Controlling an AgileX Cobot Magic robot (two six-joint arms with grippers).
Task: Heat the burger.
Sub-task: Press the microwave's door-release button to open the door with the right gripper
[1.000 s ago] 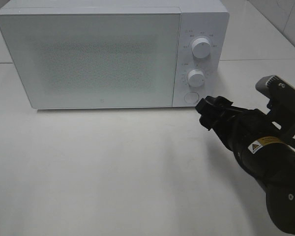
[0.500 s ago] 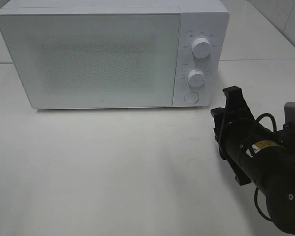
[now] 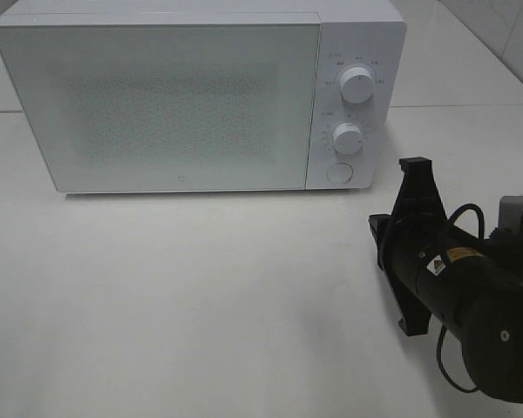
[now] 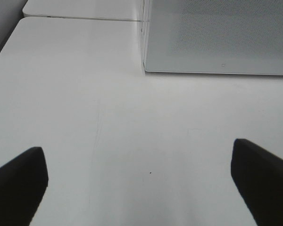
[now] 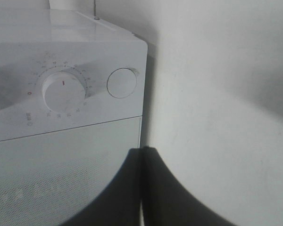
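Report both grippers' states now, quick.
Left gripper: open, holding nothing.
Right gripper: shut, holding nothing.

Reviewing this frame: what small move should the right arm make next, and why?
Probably push the right gripper forward onto the round white button low on the front of the white box-shaped microwave. Its jaws are shut into one blunt tip near that button, and the door is closed, so it likely needs opening.
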